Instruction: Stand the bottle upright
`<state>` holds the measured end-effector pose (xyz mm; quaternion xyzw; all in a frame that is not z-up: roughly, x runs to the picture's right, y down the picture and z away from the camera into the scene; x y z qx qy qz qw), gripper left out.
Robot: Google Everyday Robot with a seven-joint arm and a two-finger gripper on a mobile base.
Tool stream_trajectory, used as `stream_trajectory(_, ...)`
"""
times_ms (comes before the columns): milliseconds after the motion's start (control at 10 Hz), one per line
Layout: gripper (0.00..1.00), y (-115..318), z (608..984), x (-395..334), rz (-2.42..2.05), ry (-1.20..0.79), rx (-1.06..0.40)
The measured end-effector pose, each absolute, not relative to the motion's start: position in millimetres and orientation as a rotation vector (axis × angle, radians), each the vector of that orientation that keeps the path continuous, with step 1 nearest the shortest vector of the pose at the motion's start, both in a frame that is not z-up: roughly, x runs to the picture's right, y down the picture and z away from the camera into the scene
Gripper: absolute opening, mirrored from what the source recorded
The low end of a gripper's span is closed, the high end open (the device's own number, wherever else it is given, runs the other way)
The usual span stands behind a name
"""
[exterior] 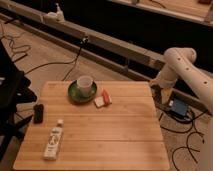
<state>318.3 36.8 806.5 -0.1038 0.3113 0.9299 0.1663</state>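
Camera view. A square wooden table (125,135) filled the middle of the scene, seen from above and from its near side. The bottle (54,141) lay on its side close to the near left corner of the table, not upright. Its long axis ran roughly from near to far, with the white cap (60,122) at the far end and leaning slightly to the right. The whitish label (52,146) with greenish markings faced up.

A small black flat object (38,113) lay near the left edge, just beyond the bottle and apart from it. Toward the far edge, a white cup (84,85) stood upright on a green plate (73,93). Just to the right of the plate lay a small orange and white item (103,98), too small to identify.

The white arm (182,62) entered from the right, bent above the far right corner of the table and pointed downward. The hand (160,86) hung at its end, just off the table's far right corner and well apart from the bottle. It held nothing that could be seen, and it was part open.

On the floor (45,55), a blue box (178,108) sat to the right of the table, below the arm. Dark cables (75,59) trailed across the floor beyond the table, and a long rail (107,44) crossed the far background.
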Motion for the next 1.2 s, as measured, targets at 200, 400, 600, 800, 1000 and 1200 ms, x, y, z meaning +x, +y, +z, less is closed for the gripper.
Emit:
stream_trajectory(200,0.75,35.8,805.7,318.4,2.648,0.884,-0.294)
stream_trajectory(400,0.75,35.8,805.7,318.3,2.648,0.884,-0.294)
stream_trajectory(600,0.75,35.8,805.7,318.3,2.648,0.884,-0.294)
stream_trajectory(800,0.75,35.8,805.7,318.3,2.648,0.884,-0.294)
stream_trajectory(1000,0.75,35.9,805.7,318.3,2.648,0.884,-0.294)
stream_trajectory(1200,0.75,35.9,805.7,318.3,2.648,0.884,-0.294)
